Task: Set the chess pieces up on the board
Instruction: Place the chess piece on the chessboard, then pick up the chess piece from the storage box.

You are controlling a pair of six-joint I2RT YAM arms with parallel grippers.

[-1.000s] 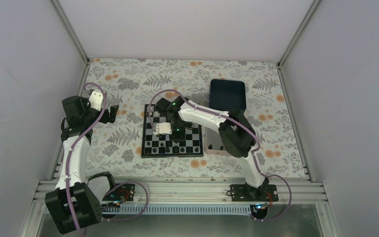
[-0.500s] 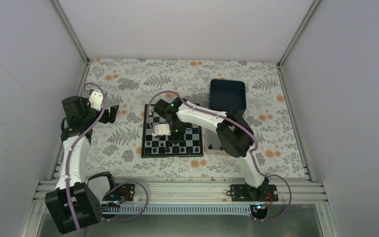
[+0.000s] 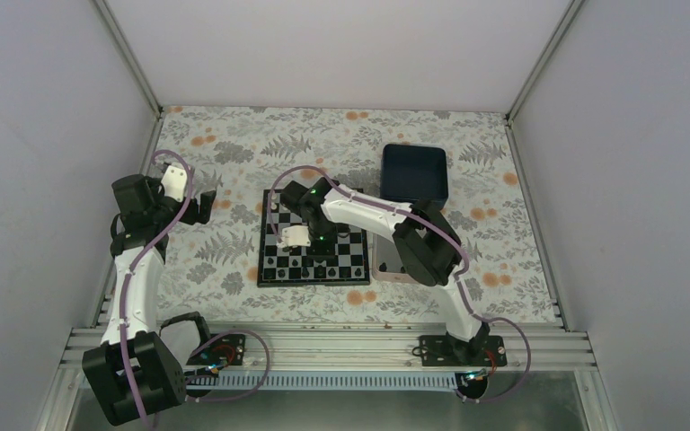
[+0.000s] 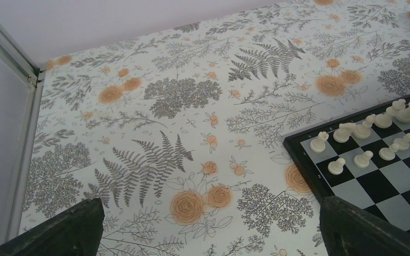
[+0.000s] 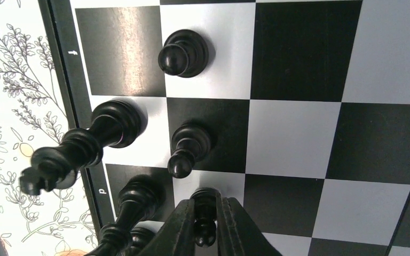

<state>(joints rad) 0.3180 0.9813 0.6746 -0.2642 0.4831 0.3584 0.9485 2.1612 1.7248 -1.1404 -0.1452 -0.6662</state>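
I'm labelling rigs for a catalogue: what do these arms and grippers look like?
The left arm and right arm have white links, black joints and looping purple cables. Green lights glow on the right arm. The right gripper has dark tapered fingers.

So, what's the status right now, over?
Left gripper open, empty, beside the board. Right gripper shut on black pawn, low at the board. Other black pieces close alongside, none blocking.

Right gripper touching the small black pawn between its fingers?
Touching. Right wrist view: the right gripper sits flush against the small black pawn on both sides, no gap visible.
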